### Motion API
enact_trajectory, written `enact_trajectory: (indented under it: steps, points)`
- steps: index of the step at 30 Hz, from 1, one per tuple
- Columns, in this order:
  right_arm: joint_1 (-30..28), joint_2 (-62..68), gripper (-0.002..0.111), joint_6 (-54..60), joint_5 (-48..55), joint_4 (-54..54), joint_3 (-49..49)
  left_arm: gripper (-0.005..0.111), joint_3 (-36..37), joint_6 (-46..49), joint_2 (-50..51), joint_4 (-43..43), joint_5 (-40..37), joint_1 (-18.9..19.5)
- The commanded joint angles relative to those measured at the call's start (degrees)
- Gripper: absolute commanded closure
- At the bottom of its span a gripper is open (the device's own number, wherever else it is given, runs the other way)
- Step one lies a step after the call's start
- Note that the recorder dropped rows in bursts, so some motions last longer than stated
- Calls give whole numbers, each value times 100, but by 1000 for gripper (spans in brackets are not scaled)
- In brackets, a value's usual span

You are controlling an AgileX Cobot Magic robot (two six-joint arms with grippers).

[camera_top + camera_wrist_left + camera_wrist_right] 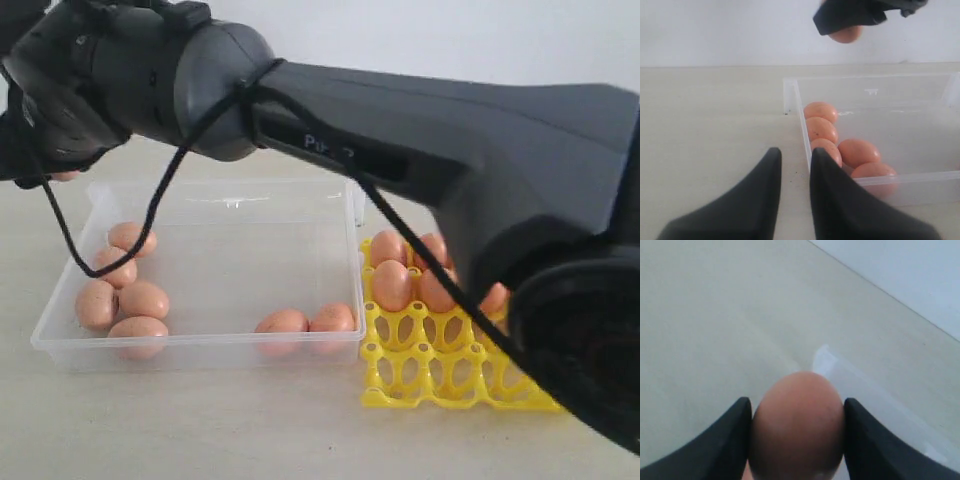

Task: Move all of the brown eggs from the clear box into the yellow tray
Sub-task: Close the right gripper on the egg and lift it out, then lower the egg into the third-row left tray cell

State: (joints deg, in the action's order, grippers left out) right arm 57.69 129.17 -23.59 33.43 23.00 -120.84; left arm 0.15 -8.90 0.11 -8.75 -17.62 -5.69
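My right gripper [796,402] is shut on one of the brown eggs [797,430], which fills the gap between its jaws. In the exterior view this gripper [55,165] hangs above the far left corner of the clear box [200,343], a sliver of the egg [65,176] showing below it. Several brown eggs [143,299] lie at the box's left end and two [282,322] by its front wall. The yellow tray [440,385] right of the box holds several eggs [392,285]. My left gripper [792,152] is open with nothing in it, held well above the table just outside the box's wall [802,125].
The right arm's dark forearm [450,130] stretches across the whole scene above the box and tray, with a black cable [160,190] hanging from it. A pale wall rises behind the table.
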Motion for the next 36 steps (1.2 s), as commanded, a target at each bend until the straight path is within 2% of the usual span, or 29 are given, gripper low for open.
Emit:
enact_trajectory:
  steps: [1, 3, 5, 7, 8, 9, 10, 11, 12, 15, 16, 18, 20, 22, 24, 26, 32, 36]
  points:
    - [-80, -1482, 109, -800, -1919, 1048, 2683, 85, -15, -55, -11, 34, 4, -19]
    - [-287, -2626, 109, -1010, -3797, 1020, 4635, 85, -15, -55, -11, 34, 4, -19]
    - [-580, -3431, 109, -1070, -4786, 978, 5932, 85, -15, -55, -11, 34, 4, -19]
    - [-933, -4050, 109, -1083, -5160, 978, 6913, 85, -15, -55, -11, 34, 4, -19]
    - [-1509, -4733, 109, -1293, -5369, 969, 7732, 85, -15, -55, -11, 34, 4, -19]
    - [-1836, -5026, 109, -1435, -5426, 1013, 7978, 85, -15, -55, -11, 34, 4, -19]
    - [-2539, -5474, 109, -1941, -5757, 1438, 8417, 85, -15, -55, -11, 34, 4, -19]
    - [-2836, -5586, 109, -2303, -6070, 1761, 8534, 85, -15, -55, -11, 34, 4, -19]
    - [-3633, -5654, 109, -3605, -7133, 3098, 8543, 85, -15, -55, -11, 34, 4, -19]
    - [-4763, -5318, 109, -5132, -9165, 5043, 8209, 85, -15, -55, -11, 34, 4, -19]
    - [-5396, -4903, 109, -5634, -10218, 6022, 7868, 85, -15, -55, -11, 34, 4, -19]
    - [-5889, -4342, 109, -5973, -10339, 6696, 7600, 85, -15, -55, -11, 34, 4, -19]
    - [-5881, -4000, 109, -6031, -10339, 7358, 7613, 85, -15, -55, -11, 34, 4, -19]
    - [-5606, -3665, 109, -5824, -10339, 7621, 7613, 85, -15, -55, -11, 34, 4, -19]
    - [-5413, -3429, 109, -5379, -10246, 7684, 7613, 85, -15, -55, -11, 34, 4, -19]
    - [-5183, -3130, 109, -5146, -8976, 7695, 7613, 85, -15, -55, -11, 34, 4, -19]
    - [-4911, -2846, 109, -4258, -8654, 7660, 7613, 85, -15, -55, -11, 34, 4, -19]
    - [-4767, -2751, 109, -3758, -8053, 7660, 7613, 85, -15, -55, -11, 34, 4, -19]
